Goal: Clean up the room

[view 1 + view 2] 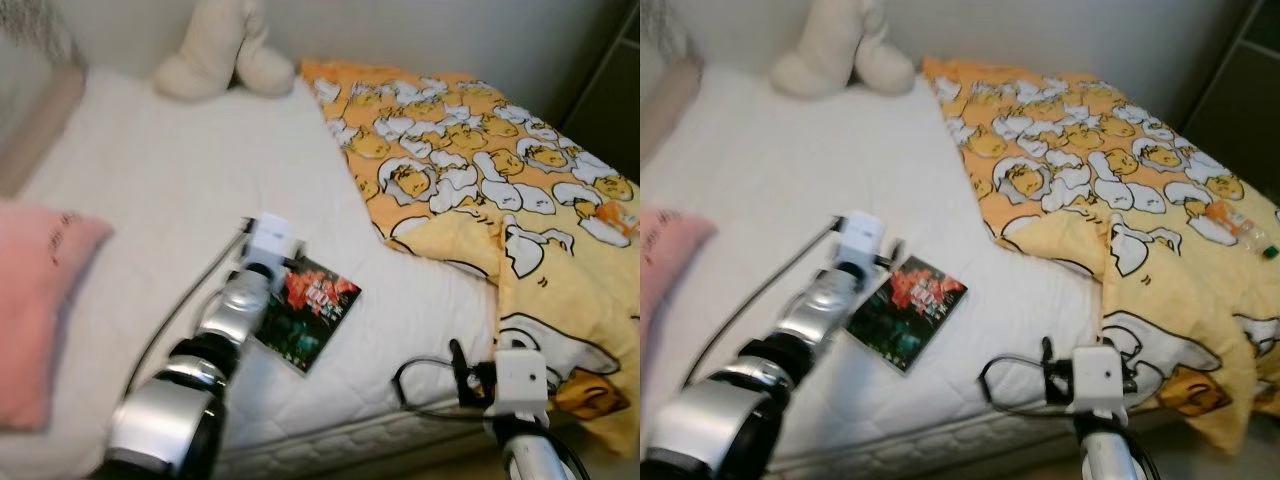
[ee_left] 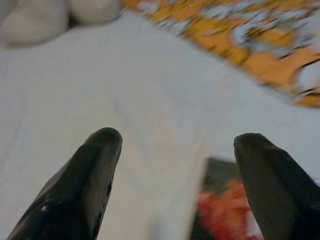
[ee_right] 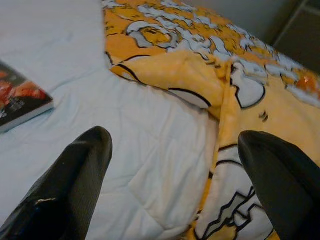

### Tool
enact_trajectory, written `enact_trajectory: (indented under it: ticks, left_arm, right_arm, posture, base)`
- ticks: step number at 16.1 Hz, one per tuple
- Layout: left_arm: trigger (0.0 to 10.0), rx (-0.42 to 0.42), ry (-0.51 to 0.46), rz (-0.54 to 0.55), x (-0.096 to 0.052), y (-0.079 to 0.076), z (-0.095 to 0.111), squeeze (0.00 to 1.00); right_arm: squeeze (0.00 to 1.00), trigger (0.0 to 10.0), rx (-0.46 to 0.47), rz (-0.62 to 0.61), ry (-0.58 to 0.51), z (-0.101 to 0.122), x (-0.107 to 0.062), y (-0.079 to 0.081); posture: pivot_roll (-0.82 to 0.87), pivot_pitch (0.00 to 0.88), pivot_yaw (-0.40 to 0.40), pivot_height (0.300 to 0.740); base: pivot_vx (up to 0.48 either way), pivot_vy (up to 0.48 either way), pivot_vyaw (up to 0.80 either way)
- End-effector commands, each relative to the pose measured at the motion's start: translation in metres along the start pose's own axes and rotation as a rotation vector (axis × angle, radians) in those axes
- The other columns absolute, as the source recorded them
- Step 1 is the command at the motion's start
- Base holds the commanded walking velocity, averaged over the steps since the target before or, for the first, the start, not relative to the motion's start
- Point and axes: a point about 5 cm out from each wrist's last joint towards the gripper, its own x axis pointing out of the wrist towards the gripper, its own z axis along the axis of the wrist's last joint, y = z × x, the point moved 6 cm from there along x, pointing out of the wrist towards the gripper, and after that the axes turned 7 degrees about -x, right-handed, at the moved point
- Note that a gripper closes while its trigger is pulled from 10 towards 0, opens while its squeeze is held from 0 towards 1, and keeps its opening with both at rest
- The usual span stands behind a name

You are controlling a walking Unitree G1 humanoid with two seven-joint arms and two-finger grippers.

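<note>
Tidying under way: the left gripper, fingers spread wide and holding nothing, hovers over the white mattress just beside a dark paperback book lying flat near the bed's front edge. The right gripper, likewise spread and empty, waits by the folded corner of the yellow egg-print blanket. Judging by its reach, the book is the step in hand; next the left fingers must shift over its near edge and close.
</note>
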Motion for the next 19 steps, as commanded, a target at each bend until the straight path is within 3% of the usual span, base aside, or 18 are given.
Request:
enact_trajectory:
  ticks: [1, 5, 8, 13, 15, 19]
  left_arm:
    - [10.0, 0.004, 0.014, 0.011, -0.001, -0.002, -0.005, 0.00]
    - [10.0, -0.079, 0.084, -0.037, -0.010, -0.001, -0.033, 0.00]
    - [10.0, -0.130, 0.062, -0.104, -0.013, -0.005, -0.033, 0.00]
    - [10.0, -0.065, 0.063, -0.184, -0.018, -0.012, -0.041, 0.00]
    - [10.0, -0.037, 0.099, -0.168, -0.020, -0.009, -0.050, 0.00]
    - [10.0, -0.041, 0.111, -0.117, -0.018, 0.002, -0.049, 0.00]
  right_arm:
    - [0.00, 10.0, -0.010, 0.025, -0.018, 0.008, -0.002, 0.000]
    - [0.00, 10.0, -0.021, 0.082, 0.027, 0.005, -0.028, 0.001]
    - [0.00, 10.0, -0.021, 0.098, 0.048, 0.004, -0.037, 0.005]
    - [0.00, 10.0, -0.017, 0.094, 0.089, -0.002, -0.043, 0.005]
    - [0.00, 10.0, -0.019, 0.100, 0.100, -0.004, -0.043, 0.006]
    - [0.00, 10.0, -0.024, 0.107, 0.118, -0.008, -0.043, 0.007]
  posture:
    - [-0.13, 0.161, -0.107, 0.740]
    - [-0.14, 0.256, -0.146, 0.740]
    - [-0.15, 0.273, -0.136, 0.740]
    - [-0.15, 0.277, -0.127, 0.740]
    - [-0.14, 0.279, -0.128, 0.740]
    - [-0.15, 0.272, -0.125, 0.740]
  base:
    - [0.000, 0.000, 0.00]
    - [0.000, 0.000, 0.00]
    - [0.000, 0.000, 0.00]
    - [0.000, 0.000, 0.00]
    - [0.000, 0.000, 0.00]
    - [0.000, 0.000, 0.00]
